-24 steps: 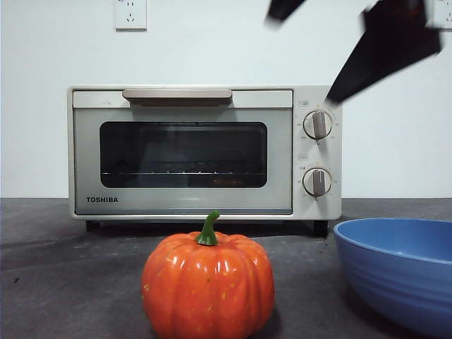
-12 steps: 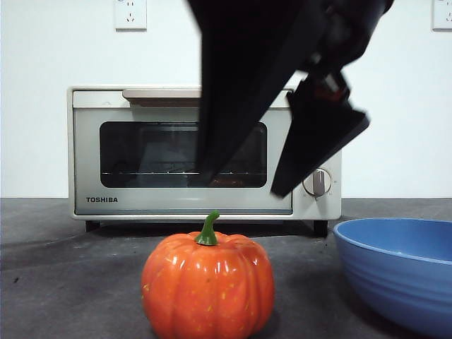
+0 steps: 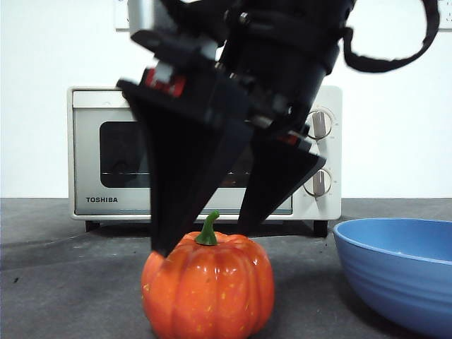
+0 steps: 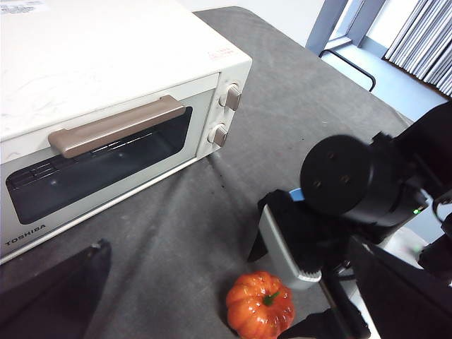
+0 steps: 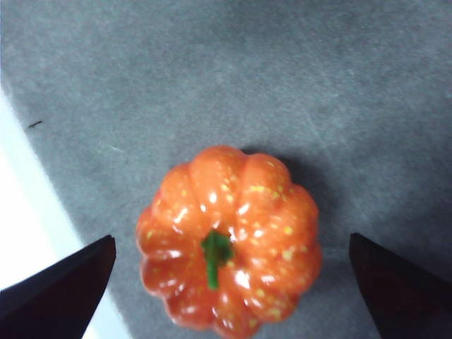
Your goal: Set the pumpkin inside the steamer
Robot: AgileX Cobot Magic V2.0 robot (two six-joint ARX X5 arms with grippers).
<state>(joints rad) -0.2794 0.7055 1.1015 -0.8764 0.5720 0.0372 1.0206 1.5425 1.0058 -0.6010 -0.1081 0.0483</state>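
— Presently, item one?
— Pumpkin (image 3: 208, 284): on the grey bench (image 3: 63, 282), before the shut steamer (image 3: 191, 152).
— Right pincer (image 3: 205, 236)?
— Spread wide, straddling the pumpkin's top, gripping nothing.

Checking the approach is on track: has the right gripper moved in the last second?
Yes. The right gripper has come down onto the pumpkin.

The brand name "TOSHIBA" stands on the lower door corner of the steamer (image 3: 102, 200).
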